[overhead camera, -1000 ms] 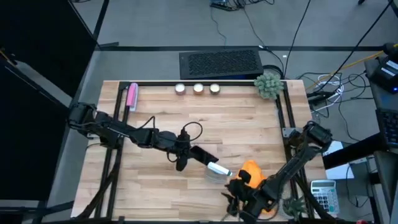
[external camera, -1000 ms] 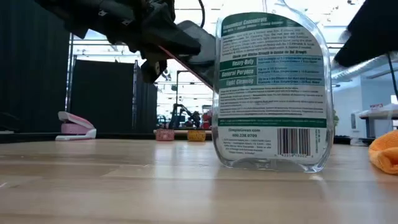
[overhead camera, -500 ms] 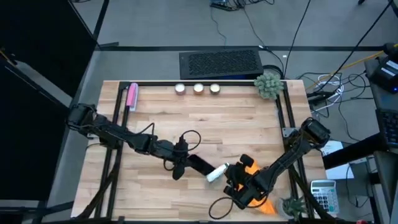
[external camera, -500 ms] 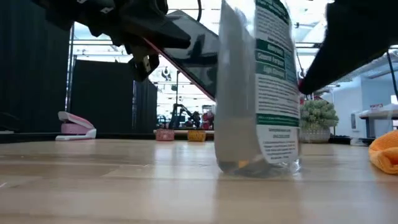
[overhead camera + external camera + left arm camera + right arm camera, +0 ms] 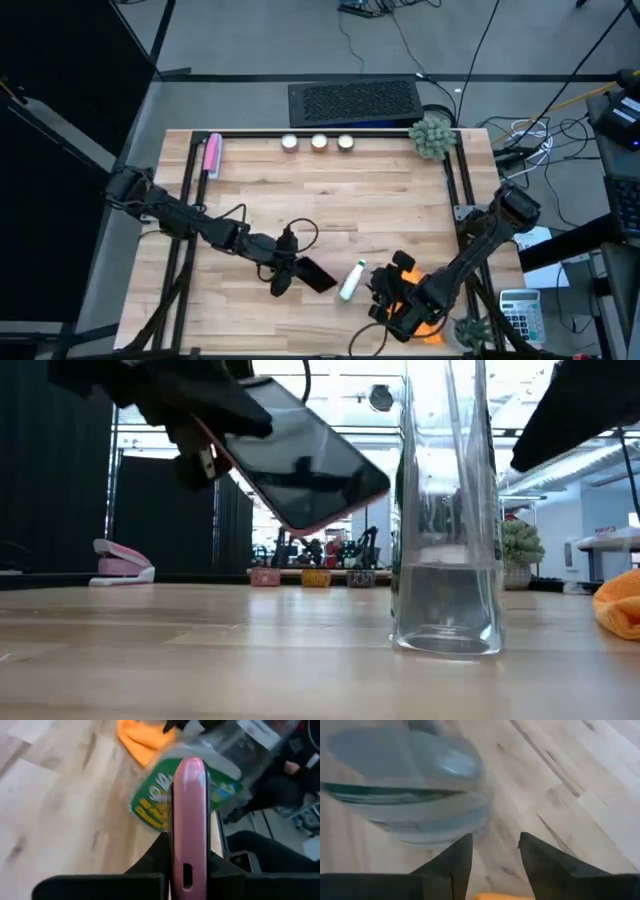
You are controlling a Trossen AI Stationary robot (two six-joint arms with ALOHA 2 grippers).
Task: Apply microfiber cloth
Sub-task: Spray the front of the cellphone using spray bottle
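Showing 1 microfiber cloth (image 5: pixel 418 300), 1 phone (image 5: pixel 312 274), 1 spray bottle (image 5: pixel 351 281), 2 grippers

— What sits on the counter (image 5: pixel 300 190)?
— A clear spray bottle (image 5: pixel 445 510) standing near the front, the orange microfiber cloth (image 5: pixel 620 603) just right of it, a pink stapler (image 5: pixel 211 155) far left, three small candles (image 5: pixel 318 142) along the back.

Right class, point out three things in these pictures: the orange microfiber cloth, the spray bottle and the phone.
microfiber cloth (image 5: pixel 620 603): low view, on its folded orange bulk at the table's edge.
spray bottle (image 5: pixel 445 600): low view, on its clear lower body.
phone (image 5: pixel 295 465): low view, on its dark screen, held tilted above the table.
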